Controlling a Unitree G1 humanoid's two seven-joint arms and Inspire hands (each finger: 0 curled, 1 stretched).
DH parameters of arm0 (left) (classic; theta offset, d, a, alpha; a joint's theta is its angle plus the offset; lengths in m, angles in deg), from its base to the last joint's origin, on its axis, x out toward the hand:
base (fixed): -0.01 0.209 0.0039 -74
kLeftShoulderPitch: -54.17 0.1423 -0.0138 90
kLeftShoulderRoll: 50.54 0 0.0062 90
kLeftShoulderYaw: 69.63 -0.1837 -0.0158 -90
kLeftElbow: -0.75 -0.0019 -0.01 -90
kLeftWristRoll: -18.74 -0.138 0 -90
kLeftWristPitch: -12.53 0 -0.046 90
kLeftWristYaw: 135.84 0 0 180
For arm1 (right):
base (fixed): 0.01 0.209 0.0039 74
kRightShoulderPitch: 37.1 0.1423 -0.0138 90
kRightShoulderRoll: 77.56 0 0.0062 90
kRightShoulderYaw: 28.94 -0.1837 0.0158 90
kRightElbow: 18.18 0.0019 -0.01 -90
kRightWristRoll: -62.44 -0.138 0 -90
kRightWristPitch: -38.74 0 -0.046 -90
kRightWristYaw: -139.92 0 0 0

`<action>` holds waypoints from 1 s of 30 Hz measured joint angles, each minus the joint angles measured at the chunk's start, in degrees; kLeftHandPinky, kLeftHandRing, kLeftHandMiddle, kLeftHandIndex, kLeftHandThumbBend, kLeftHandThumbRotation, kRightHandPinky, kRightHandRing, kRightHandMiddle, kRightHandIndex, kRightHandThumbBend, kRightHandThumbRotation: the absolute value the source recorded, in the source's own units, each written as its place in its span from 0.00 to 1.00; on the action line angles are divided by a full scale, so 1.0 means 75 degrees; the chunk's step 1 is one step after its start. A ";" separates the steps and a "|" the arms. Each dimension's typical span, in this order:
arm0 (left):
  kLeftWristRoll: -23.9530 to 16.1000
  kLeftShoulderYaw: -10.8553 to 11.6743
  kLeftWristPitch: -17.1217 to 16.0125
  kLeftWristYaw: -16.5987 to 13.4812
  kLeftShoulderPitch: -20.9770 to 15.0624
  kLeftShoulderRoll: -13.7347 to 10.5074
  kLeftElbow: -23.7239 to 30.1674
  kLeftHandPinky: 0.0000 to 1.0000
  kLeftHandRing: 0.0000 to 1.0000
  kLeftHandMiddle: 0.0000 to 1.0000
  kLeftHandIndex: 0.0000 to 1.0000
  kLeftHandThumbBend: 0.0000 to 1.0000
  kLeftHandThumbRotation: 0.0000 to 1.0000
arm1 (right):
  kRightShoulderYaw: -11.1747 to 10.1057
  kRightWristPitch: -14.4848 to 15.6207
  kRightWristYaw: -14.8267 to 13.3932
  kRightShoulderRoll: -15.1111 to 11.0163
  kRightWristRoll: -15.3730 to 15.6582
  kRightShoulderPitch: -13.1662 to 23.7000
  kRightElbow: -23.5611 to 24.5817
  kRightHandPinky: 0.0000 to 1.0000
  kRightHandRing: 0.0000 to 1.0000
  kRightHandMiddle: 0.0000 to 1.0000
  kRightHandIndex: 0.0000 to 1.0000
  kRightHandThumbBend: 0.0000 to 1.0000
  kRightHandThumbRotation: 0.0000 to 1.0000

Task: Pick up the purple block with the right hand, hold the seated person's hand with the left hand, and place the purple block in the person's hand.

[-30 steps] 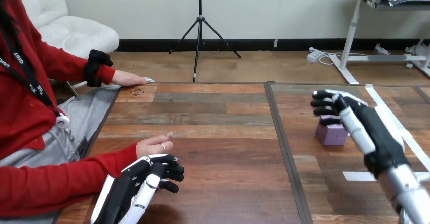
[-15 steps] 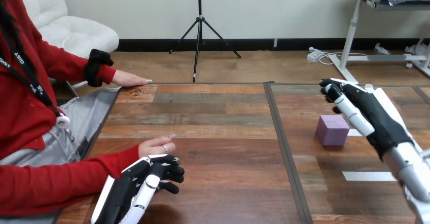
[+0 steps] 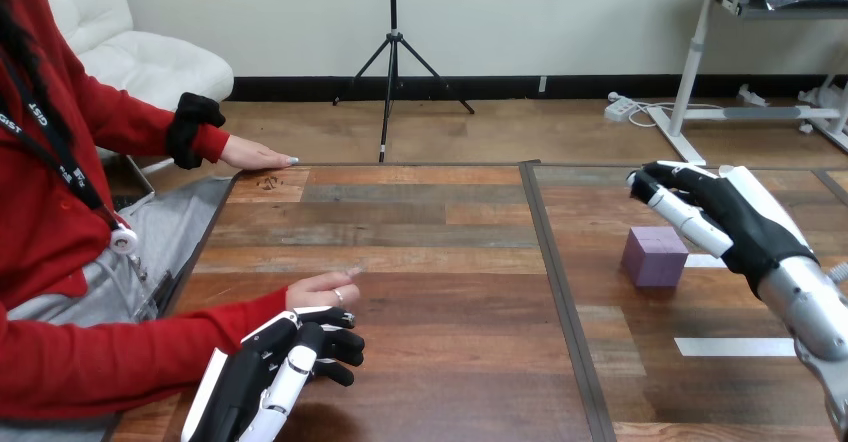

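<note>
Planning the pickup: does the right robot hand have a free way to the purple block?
Probably yes: the right robot hand hovers open just right of the purple block, apart from it, and nothing lies between them.

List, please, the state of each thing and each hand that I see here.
purple block: on the table, upright, not held.
right hand: open, raised near the block, holds nothing.
person's near hand: held above the table, empty.
left hand: low by the person's near hand; holds nothing.
person's far hand: flat on the table's edge.
</note>
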 measured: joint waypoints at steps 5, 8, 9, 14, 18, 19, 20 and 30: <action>-0.0001 -0.0001 0.0000 0.0000 -0.0001 0.0004 -0.0010 0.49 0.57 0.58 0.60 0.40 0.73 | 0.0187 0.0147 -0.0016 -0.0011 0.0278 0.0329 -0.0370 0.81 0.88 0.89 0.88 0.75 1.00; -0.0008 -0.0004 0.0000 0.0000 -0.0001 0.0010 -0.0010 0.49 0.57 0.58 0.60 0.41 0.73 | 0.0293 0.0233 -0.0016 -0.0011 0.0401 0.0494 -0.0555 0.81 0.88 0.90 0.89 0.77 1.00; -0.0012 -0.0004 0.0000 -0.0001 -0.0001 0.0013 -0.0011 0.48 0.57 0.58 0.60 0.41 0.73 | 0.0328 0.0262 -0.0017 -0.0011 0.0431 0.0550 -0.0626 0.81 0.88 0.90 0.89 0.78 1.00; -0.0034 -0.0005 0.0000 -0.0003 -0.0001 0.0030 -0.0012 0.48 0.56 0.57 0.60 0.41 0.73 | 0.0508 0.0454 -0.0016 -0.0008 0.0607 0.0804 -0.0914 0.83 0.89 0.91 0.90 0.79 1.00; -0.0057 -0.0005 0.0000 -0.0015 -0.0001 0.0048 -0.0013 0.48 0.56 0.57 0.60 0.42 0.73 | 0.0654 0.0655 -0.0017 -0.0003 0.0719 0.1007 -0.1118 0.84 0.90 0.91 0.91 0.79 1.00; -0.0060 -0.0004 0.0000 -0.0016 -0.0001 0.0055 -0.0013 0.47 0.56 0.57 0.60 0.42 0.73 | 0.0683 0.0706 -0.0017 -0.0001 0.0748 0.1063 -0.1167 0.84 0.90 0.91 0.91 0.79 1.00; -0.0062 -0.0003 0.0000 -0.0016 -0.0001 0.0060 -0.0015 0.47 0.56 0.57 0.60 0.42 0.73 | 0.0715 0.0753 -0.0017 0.0002 0.0773 0.1117 -0.1224 0.84 0.90 0.91 0.91 0.78 1.00; -0.0114 -0.0005 -0.0003 -0.0023 -0.0004 0.0105 -0.0065 0.47 0.55 0.57 0.60 0.41 0.73 | 0.1043 0.1132 -0.0075 0.0004 0.1029 0.1542 -0.1606 0.83 0.91 0.92 0.91 0.75 0.97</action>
